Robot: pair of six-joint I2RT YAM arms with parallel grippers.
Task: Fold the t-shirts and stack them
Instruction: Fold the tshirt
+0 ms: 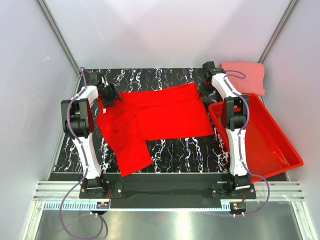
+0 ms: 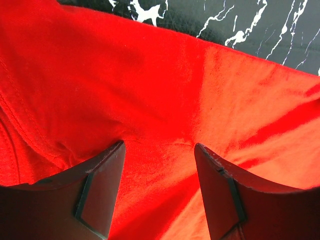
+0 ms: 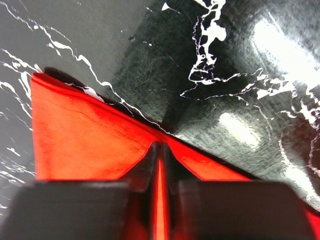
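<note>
A bright red t-shirt [image 1: 160,117] lies spread on the black marbled table [image 1: 175,150], with one part folded toward the near left. My left gripper [image 1: 112,97] is at the shirt's far left end. In the left wrist view it [image 2: 159,145] is open, its fingers wide apart and pressed on the red cloth [image 2: 175,85]. My right gripper [image 1: 203,95] is at the shirt's far right corner. In the right wrist view it [image 3: 161,146] is shut on the shirt's edge [image 3: 85,145], low over the table. A folded salmon-pink t-shirt [image 1: 247,75] lies at the back right. No blue shirts are in view.
A rigid red plastic bin [image 1: 280,150] stands tilted at the table's right side, next to the right arm. White walls enclose the table on three sides. A metal rail runs along the near edge [image 1: 165,192].
</note>
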